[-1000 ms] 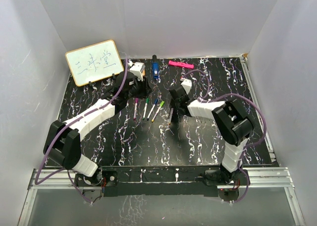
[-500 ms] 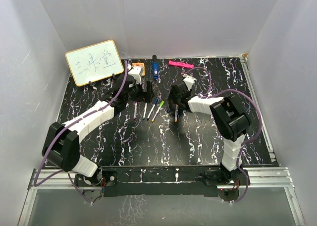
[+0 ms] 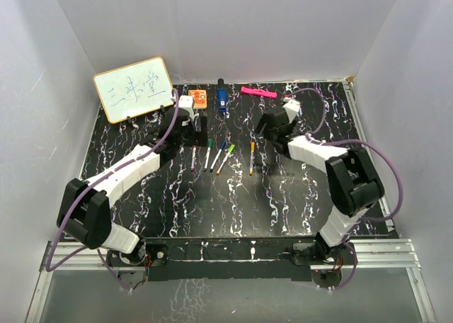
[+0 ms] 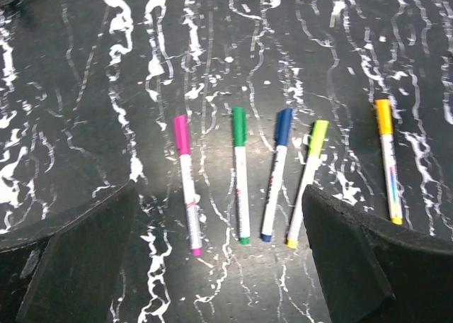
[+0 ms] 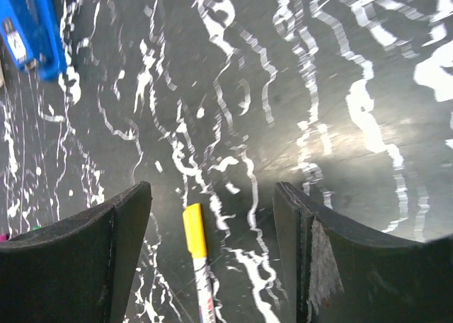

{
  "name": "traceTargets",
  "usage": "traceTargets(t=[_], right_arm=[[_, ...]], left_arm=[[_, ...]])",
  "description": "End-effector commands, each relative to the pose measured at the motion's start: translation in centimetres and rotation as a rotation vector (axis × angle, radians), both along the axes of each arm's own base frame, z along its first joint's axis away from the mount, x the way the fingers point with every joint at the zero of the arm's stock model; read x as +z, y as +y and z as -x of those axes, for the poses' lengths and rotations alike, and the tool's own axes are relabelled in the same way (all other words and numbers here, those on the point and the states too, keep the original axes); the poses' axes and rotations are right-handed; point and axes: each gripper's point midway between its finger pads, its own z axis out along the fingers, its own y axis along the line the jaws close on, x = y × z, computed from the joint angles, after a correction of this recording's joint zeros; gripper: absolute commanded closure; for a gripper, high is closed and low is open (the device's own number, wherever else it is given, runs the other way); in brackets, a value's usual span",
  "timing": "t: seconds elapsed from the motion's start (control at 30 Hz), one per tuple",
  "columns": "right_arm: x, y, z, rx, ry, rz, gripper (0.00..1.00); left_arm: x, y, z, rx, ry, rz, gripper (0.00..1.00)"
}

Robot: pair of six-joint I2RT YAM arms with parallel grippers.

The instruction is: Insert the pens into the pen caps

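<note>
Five pens (image 3: 221,155) lie in a row on the black marbled table (image 3: 212,210), between the two arms, with barrels running near to far and none touching another. Pen caps (image 4: 239,125) are seated on the far ends of all five. From left to right they are the magenta pen (image 4: 187,185), green pen (image 4: 241,174), blue pen (image 4: 274,174) and lime pen (image 4: 304,185). The yellow pen (image 4: 388,160) lies set apart further right. The left gripper (image 4: 218,210) has its jaws wide apart and holds nothing. In its wrist view the four left-hand pens lie between its fingers (image 4: 78,259), and the yellow pen lies outside the right-hand finger. The right gripper (image 5: 212,195) also has its jaws apart and holds nothing. The capped end of the yellow pen lies on the table between its fingers (image 5: 92,259), clear of both. The height of either gripper above the table cannot be judged. Along the far edge stand a whiteboard (image 3: 134,89) with writing at the far left, then an orange card (image 3: 199,98), a dark blue object (image 3: 221,100) and a pink bar (image 3: 257,93).
</note>
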Motion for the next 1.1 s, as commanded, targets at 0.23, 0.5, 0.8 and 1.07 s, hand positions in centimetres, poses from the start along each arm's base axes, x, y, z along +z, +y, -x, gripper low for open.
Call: traceTargets(t=[0.23,0.5,0.8,1.07], right_arm=[[1.9,-13.5,1.8,-0.243,-0.047,-0.031,0.3],[1.2,-19.8,4.1,-0.374,-0.055,-0.08,0.3],[1.2,-20.6,4.7,-0.396,-0.056,-0.059,0.27],[1.9,-21.2,5.0,-0.415,-0.075,-0.036,0.05]], left_arm=[[-0.5,7.1,-2.0,0.266,0.031,-0.074,0.02],[0.0,10.1,-2.5,0.429,0.043,-0.193,0.01],[-0.4,11.8,-1.9,0.513,0.029,-0.228,0.02],[1.4,14.5,-1.2,0.626,-0.022,-0.285,0.02]])
